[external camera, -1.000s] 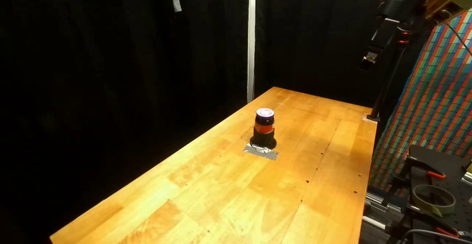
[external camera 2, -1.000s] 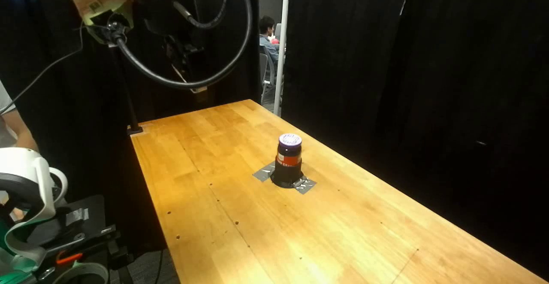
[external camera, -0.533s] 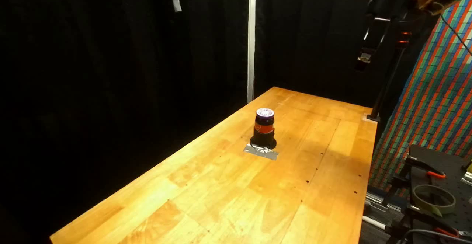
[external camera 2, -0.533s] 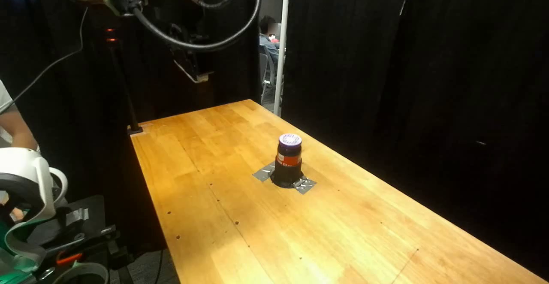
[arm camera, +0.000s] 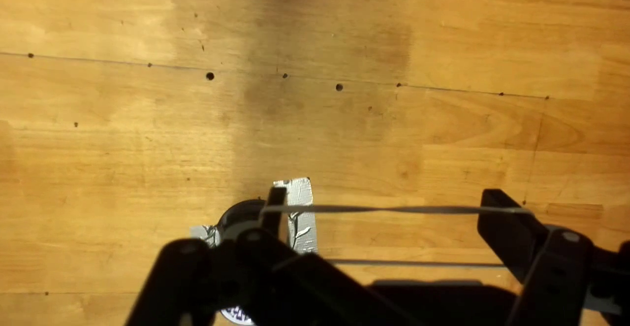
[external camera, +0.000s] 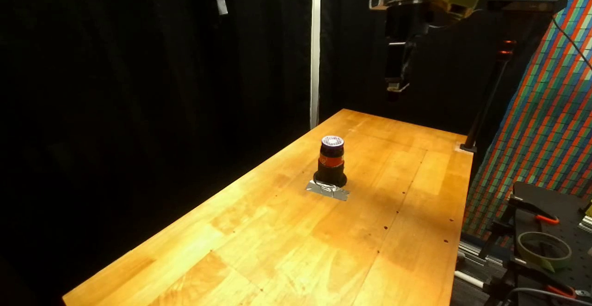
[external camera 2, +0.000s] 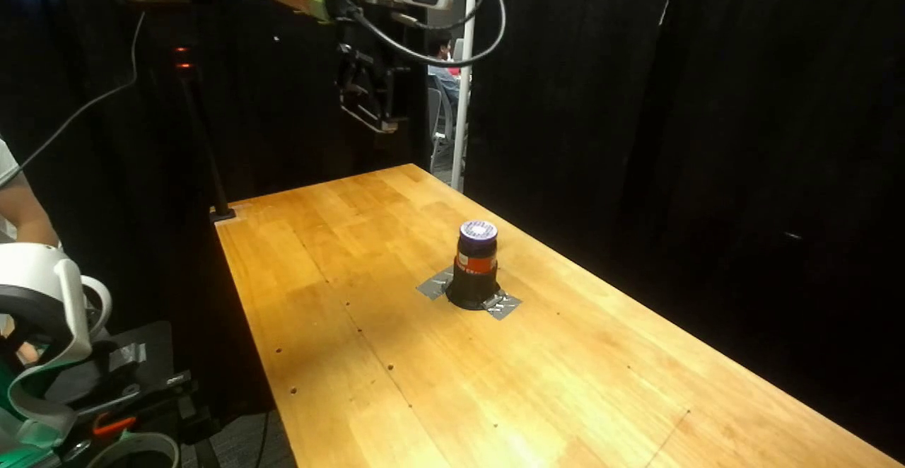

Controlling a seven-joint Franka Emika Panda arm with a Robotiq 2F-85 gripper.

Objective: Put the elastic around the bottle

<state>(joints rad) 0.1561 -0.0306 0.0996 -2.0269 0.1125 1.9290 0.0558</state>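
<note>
The small dark bottle (external camera: 331,160) stands upright in a black base in both exterior views (external camera 2: 476,247). It has a pale patterned lid and an orange-red band. In the wrist view only part of its lid (arm camera: 238,315) shows, low on the left, behind the gripper. My gripper (arm camera: 384,200) is open, with the grey elastic (arm camera: 344,209) looped around the outside of both fingers and stretched taut between them. The upper strand has a twist. In both exterior views the gripper (external camera: 397,89) points down, well above the table and apart from the bottle (external camera 2: 373,123).
Silver tape (external camera: 327,190) fixes the black base (external camera 2: 472,291) to the wooden table (external camera: 296,250). A thin black stand (external camera: 483,107) rises at the table's far corner. A side cart (external camera: 541,199) with a tape roll (external camera: 545,250) stands beside the table. Dark curtains surround it.
The gripper has moved toward the bottle's side, leftward in an exterior view and rightward in the opposite one, and now hangs more upright. The bottle has not moved.
</note>
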